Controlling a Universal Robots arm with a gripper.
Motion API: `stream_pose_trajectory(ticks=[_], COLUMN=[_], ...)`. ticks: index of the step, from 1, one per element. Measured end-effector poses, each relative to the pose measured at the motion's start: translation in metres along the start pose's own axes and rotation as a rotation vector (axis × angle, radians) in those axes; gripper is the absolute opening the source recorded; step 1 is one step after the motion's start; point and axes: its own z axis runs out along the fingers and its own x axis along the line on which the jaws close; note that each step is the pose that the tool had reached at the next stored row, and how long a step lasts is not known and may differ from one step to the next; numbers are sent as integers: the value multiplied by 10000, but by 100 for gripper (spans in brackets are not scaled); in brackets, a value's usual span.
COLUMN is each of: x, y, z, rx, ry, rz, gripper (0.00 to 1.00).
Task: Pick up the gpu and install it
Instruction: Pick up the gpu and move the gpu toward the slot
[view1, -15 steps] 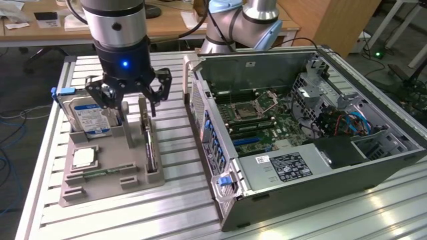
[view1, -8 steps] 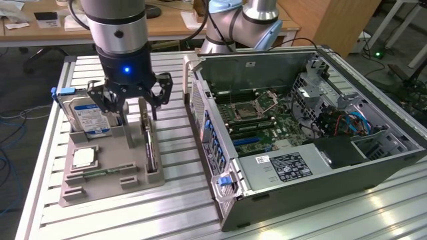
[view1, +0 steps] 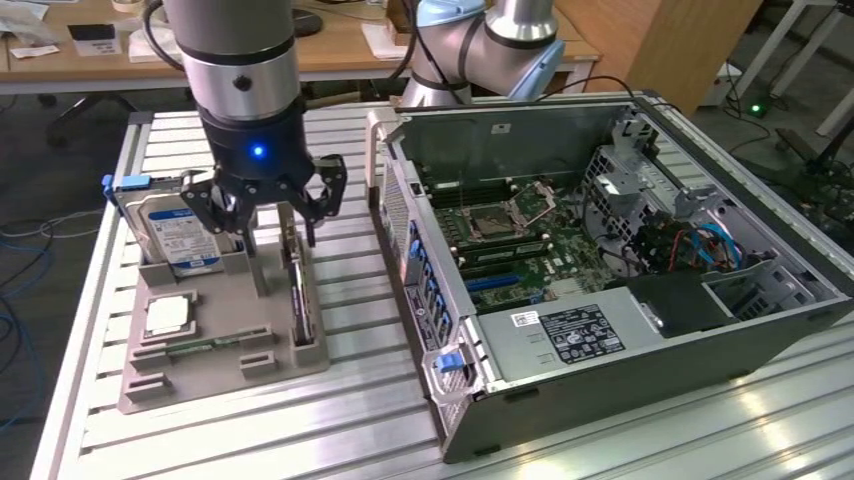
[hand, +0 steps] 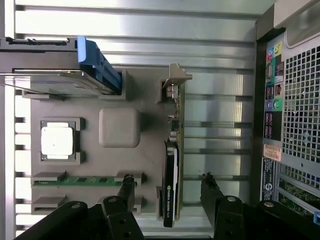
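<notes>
A table (view1: 360, 400) of silver metal slats carries everything. On the exterior view's right stands the big computer case (view1: 747, 330), with its side open. The robot arm (view1: 240, 60) comes down over a grey tray (view1: 200, 375) on the exterior view's left. A hard drive (view1: 180, 235) with a blue handle stands at the far end of the tray. The gpu (view1: 302, 300) stands on its edge in a slot on the tray's side nearest the case. The gripper (view1: 280, 235) hovers just over the card. The fingers (hand: 126, 187) are wide open, one on each side of it, and are not touching it. A processor chip (view1: 167, 315) and a green memory stick (view1: 200, 347) also lie in the tray.
</notes>
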Motion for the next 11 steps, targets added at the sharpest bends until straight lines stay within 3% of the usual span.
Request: stream_pose_trajectory(ticks=[11], x=[-12], y=[-11], z=[154], rx=[-3], ry=[-1], rz=[1], gripper=[65])
